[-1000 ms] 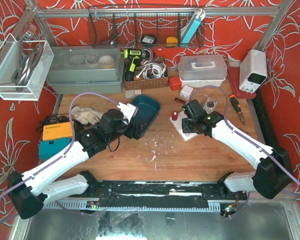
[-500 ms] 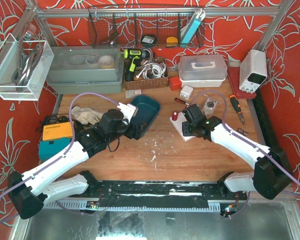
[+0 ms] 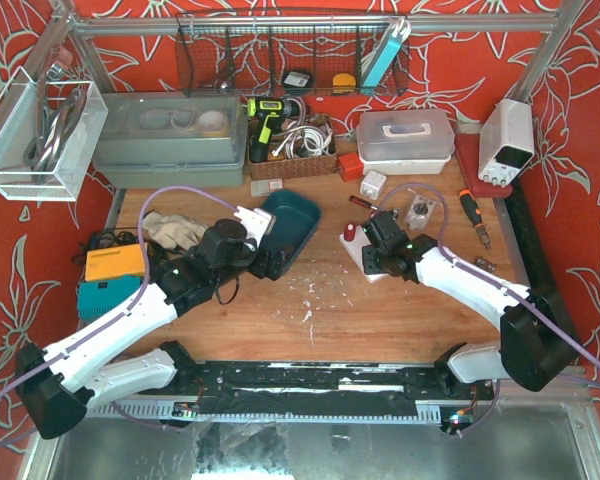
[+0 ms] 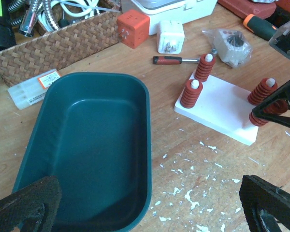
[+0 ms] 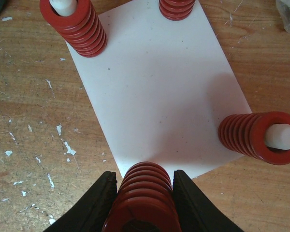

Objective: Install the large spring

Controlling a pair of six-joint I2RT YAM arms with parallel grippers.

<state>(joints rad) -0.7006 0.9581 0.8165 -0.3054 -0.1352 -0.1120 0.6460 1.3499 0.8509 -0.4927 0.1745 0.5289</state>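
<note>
Red spring (image 5: 144,186) in right tool (image 5: 145,205), at white plate's (image 5: 154,96) edge

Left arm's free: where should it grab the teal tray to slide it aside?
Best bet: grip the teal tray by its thin upright rim, on the long side facing the white plate. Come from above, one finger inside, one outside. The open left gripper hangs over the tray.

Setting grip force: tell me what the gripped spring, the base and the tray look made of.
Spring: likely steel wire, glossy red coating; rounded coils catch highlights.
Base: matte white sheet, plastic or painted board, unclear.
Tray: probably teal plastic; smooth moulded corners, soft sheen.
</note>
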